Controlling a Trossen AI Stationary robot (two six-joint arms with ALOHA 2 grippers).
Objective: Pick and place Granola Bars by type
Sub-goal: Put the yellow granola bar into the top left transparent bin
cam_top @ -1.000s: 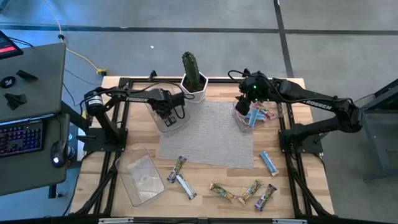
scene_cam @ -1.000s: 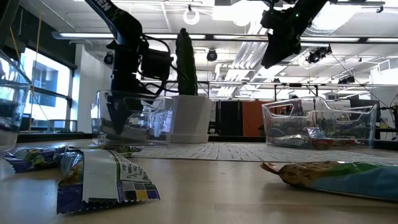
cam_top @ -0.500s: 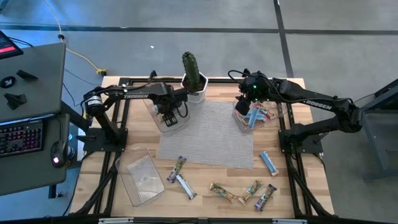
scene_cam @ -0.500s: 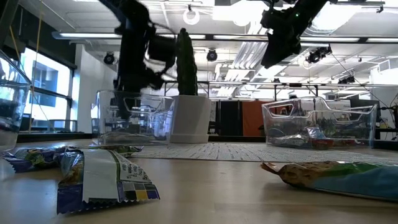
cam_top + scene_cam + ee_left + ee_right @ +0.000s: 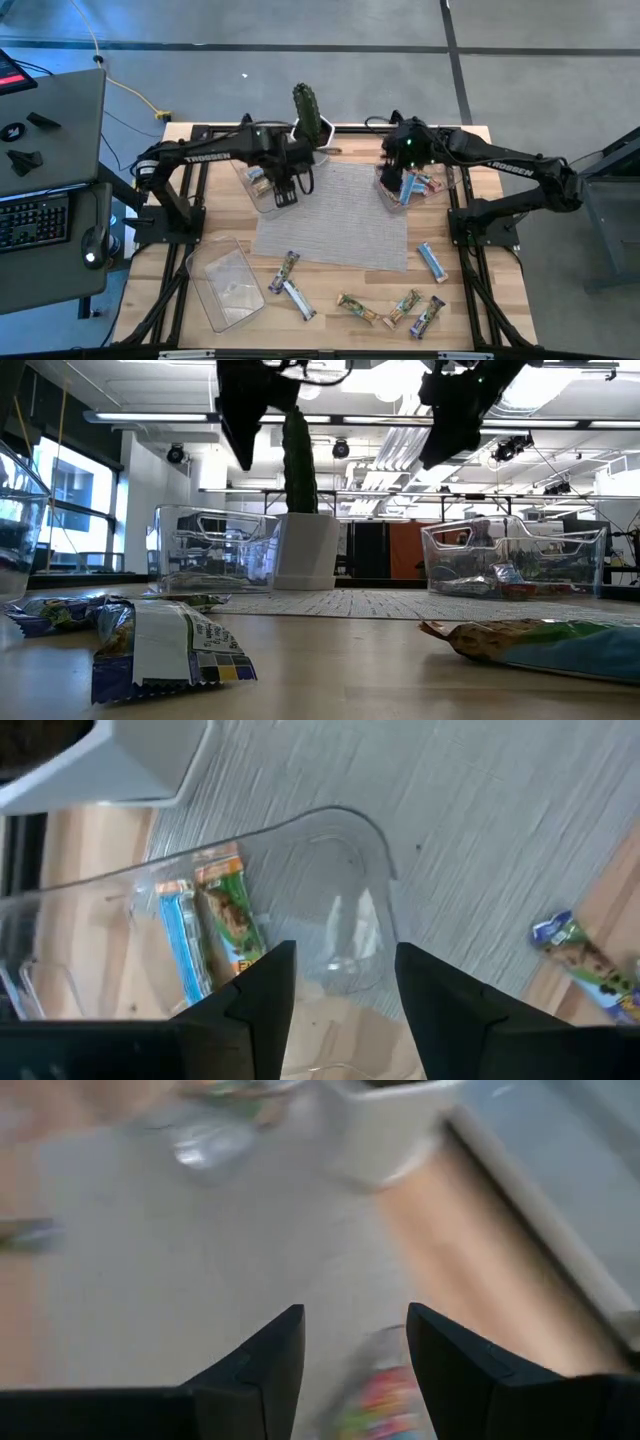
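My left gripper (image 5: 285,192) (image 5: 340,982) hangs open above the left clear tub (image 5: 262,190) (image 5: 330,830), with nothing between its fingers. In that tub lie a blue-and-white bar (image 5: 185,948) and a green-and-tan bar (image 5: 230,920). My right gripper (image 5: 400,168) (image 5: 355,1350) is open and empty above the right clear tub (image 5: 415,190) (image 5: 515,560), which holds several bars (image 5: 385,1400). Several more granola bars lie flat on the wood near the front edge, among them a purple one (image 5: 284,270), a tan one (image 5: 357,308) and a blue one (image 5: 432,261).
A grey mat (image 5: 335,215) covers the table's middle. A cactus in a white pot (image 5: 312,128) stands at the far edge between the two tubs. A third clear tub (image 5: 226,287) lies at the front left. A desk with a keyboard (image 5: 35,215) stands left of the table.
My left gripper has risen out of the left tub and shifted a little toward the table's right edge; it now hangs well above the tub's rim. My right arm has begun to move.
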